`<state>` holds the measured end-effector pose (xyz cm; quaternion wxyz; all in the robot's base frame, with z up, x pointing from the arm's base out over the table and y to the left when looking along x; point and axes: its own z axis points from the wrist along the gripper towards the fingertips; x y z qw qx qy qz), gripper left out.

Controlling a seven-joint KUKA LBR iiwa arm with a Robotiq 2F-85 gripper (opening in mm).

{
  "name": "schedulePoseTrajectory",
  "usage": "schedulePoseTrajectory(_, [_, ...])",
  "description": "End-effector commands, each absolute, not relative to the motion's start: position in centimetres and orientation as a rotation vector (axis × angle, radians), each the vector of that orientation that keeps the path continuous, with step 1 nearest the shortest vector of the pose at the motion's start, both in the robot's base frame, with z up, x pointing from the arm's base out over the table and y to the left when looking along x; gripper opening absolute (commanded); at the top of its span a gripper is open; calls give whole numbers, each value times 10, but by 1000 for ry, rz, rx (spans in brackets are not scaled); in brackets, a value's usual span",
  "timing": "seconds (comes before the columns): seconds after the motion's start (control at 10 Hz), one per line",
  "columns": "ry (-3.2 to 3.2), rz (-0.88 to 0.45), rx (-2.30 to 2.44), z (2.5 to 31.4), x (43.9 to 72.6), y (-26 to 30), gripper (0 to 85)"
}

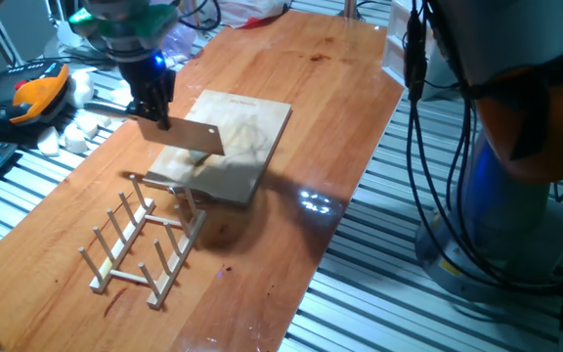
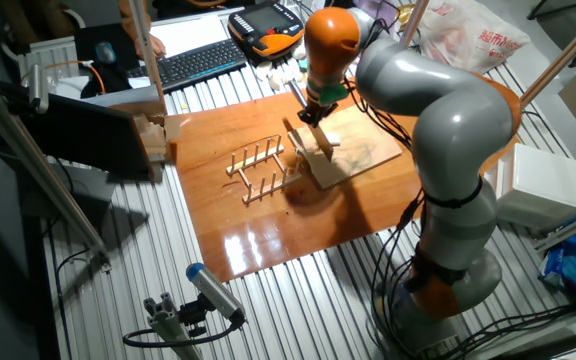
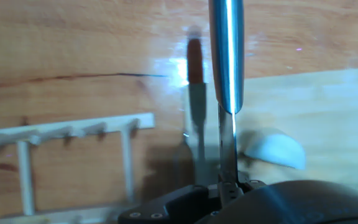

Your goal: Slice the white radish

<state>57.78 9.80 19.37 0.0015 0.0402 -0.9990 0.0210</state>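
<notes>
One wooden table (image 1: 291, 108) carries one pale cutting board (image 1: 247, 122) and, nearer, one wooden peg rack (image 1: 140, 244). One gripper (image 1: 152, 110) is clenched on one knife (image 1: 186, 137), its broad blade held over the board's left part. One white radish (image 3: 273, 149) lies on the board just right of the blade in the hand view: a smooth, rounded, whole white chunk. Several white chunks (image 1: 71, 132) sit heaped beyond the table's far left edge.
</notes>
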Motion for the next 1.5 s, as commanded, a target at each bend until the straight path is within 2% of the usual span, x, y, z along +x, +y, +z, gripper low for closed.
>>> schedulePoseTrajectory(0.0, [-3119,18,120,194,579,100,0])
schedulePoseTrajectory(0.6, [-3082,21,29,194,583,108,0])
schedulePoseTrajectory(0.8, [-3114,-40,-18,194,583,108,0])
schedulePoseTrajectory(0.9, [-3102,-12,18,194,583,108,0])
schedulePoseTrajectory(1.2, [-3071,46,190,200,602,65,0])
schedulePoseTrajectory(1.4, [-3085,16,226,202,613,35,0])
